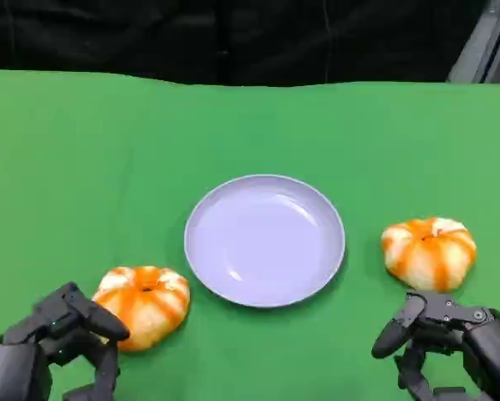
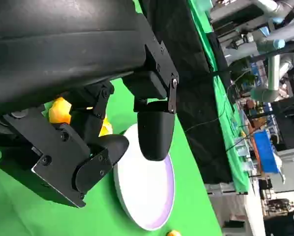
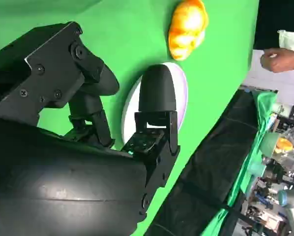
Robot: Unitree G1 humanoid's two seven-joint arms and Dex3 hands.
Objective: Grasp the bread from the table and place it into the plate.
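Two orange-and-white bread rolls lie on the green table on either side of an empty lilac plate (image 1: 265, 241). The left roll (image 1: 144, 302) sits just right of my left hand (image 1: 58, 347), whose fingers are nearly closed and hold nothing. In the left wrist view that roll (image 2: 60, 110) peeks out behind the fingers (image 2: 154, 132), with the plate (image 2: 144, 196) beyond. The right roll (image 1: 429, 251) lies just ahead of my right hand (image 1: 451, 338), which is also empty with fingers apart. The right wrist view shows the plate (image 3: 182, 91) past the fingers (image 3: 157, 91) and a roll (image 3: 187, 27) farther off.
A black curtain (image 1: 233, 38) hangs behind the table's far edge. A person's hand (image 3: 283, 60) shows beyond the table in the right wrist view. Lab equipment (image 2: 265, 73) stands past the curtain. Bare green cloth (image 1: 108, 167) surrounds the plate.
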